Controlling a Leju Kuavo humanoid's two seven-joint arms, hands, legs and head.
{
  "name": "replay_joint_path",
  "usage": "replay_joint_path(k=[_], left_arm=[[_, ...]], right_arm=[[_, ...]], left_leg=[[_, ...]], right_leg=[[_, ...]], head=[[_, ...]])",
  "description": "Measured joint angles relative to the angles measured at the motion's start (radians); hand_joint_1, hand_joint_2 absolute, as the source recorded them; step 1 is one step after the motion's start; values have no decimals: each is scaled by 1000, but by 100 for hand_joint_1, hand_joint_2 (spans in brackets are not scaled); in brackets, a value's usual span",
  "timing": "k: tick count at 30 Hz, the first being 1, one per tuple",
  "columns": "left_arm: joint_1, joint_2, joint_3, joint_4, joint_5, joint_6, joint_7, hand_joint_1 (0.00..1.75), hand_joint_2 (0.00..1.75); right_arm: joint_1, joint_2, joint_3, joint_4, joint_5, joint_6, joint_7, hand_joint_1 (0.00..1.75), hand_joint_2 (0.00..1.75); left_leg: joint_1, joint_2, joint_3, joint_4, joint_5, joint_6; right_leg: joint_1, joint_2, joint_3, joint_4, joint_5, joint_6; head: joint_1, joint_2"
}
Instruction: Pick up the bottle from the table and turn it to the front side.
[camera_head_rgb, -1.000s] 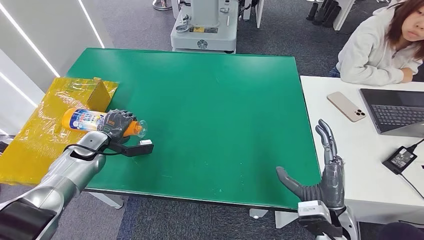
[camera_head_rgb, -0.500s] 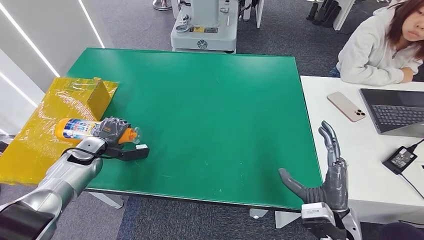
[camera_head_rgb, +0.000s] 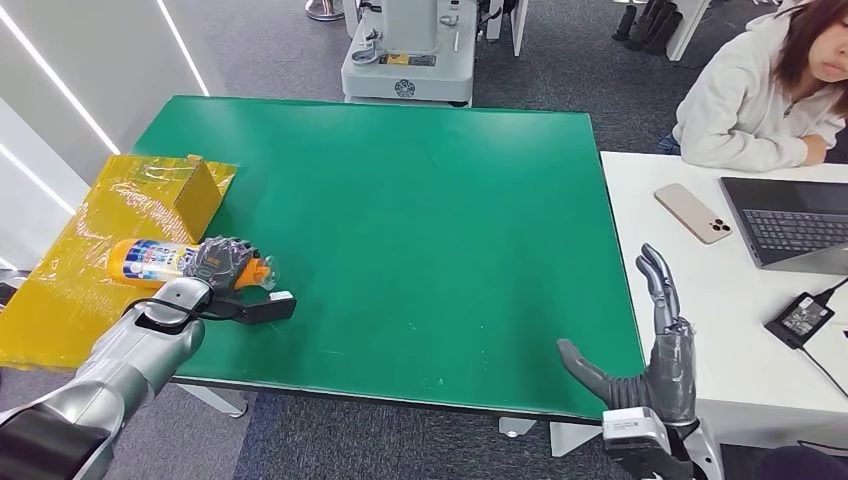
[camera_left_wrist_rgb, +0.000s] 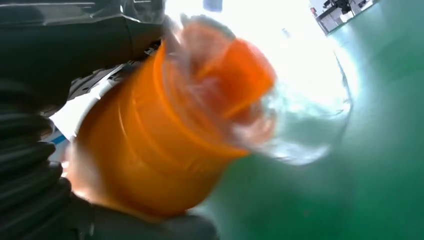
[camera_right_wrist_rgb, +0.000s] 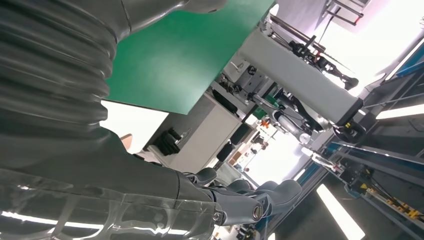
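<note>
Looking down from our head camera, we are seeing a green table (camera_head_rgb: 420, 210) as the landmark for everything else. At the table's near left corner, our left hand (camera_head_rgb: 222, 264) is gripping an orange bottle (camera_head_rgb: 155, 260) with a blue and white label, our dark fingers wrapping around its upper part near the neck. The bottle is lying roughly on its side, its base pointing away from the table over a cardboard box wrapped in yellow film (camera_head_rgb: 95, 255) that is sitting against the table's left edge, and its clear cap end pointing in over the green surface. In the left wrist view the bottle (camera_left_wrist_rgb: 165, 135) is appearing blurred and very close, its orange shoulder and clear cap (camera_left_wrist_rgb: 300, 120) hanging over the green surface, with our left hand (camera_left_wrist_rgb: 60, 60) wrapping it from behind. At the table's near right corner, our right hand (camera_head_rgb: 655, 345) is holding nothing, its fingers pointing up and close together with the thumb sticking out toward the table. In the right wrist view our right hand (camera_right_wrist_rgb: 235, 197) is showing the same loose, empty posture. Just right of the table, a white desk (camera_head_rgb: 700, 290) is carrying a phone (camera_head_rgb: 692, 212), a laptop (camera_head_rgb: 790, 222) and a black charger (camera_head_rgb: 800, 318), and a person (camera_head_rgb: 765, 85) in a pale hooded top is leaning on its far end.
</note>
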Motion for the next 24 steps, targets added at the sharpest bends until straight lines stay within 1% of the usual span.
replay_joint_path(k=[10,24], left_arm=[[14,-8,60,6,45,30,-13,0,175],[24,-45,98,8,44,76,-36,0,175]], right_arm=[[27,-1,0,-13,4,-5,11,0,175],[30,-8,-1,-13,-1,-6,21,0,175]], left_leg=[[0,0,0,0,0,0],[0,0,0,0,0,0]], right_leg=[[0,0,0,0,0,0],[0,0,0,0,0,0]], head=[[0,0],[0,0]])
